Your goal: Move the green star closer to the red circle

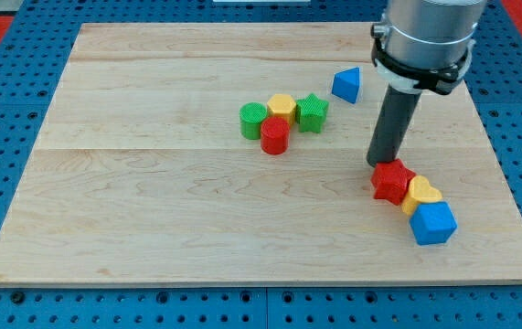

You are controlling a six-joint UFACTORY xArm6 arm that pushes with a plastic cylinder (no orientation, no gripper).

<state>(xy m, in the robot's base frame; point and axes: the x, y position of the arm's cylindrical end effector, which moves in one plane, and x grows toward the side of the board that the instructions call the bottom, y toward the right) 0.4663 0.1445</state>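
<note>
The green star point(313, 111) lies on the wooden board point(151, 183) just right of a yellow block point(282, 106). The red circle point(274, 136) stands just below the yellow block and to the star's lower left, a small gap away from the star. A green circle point(253, 119) touches the red circle's upper left. My tip point(379, 162) is far to the right of this cluster, touching the upper left of a red star point(392, 182).
A blue triangle point(347, 85) lies to the upper right of the green star. A yellow block point(421, 194) and a blue block point(433, 223) sit in a row below and right of the red star. The arm's grey body point(425, 37) hangs over the top right.
</note>
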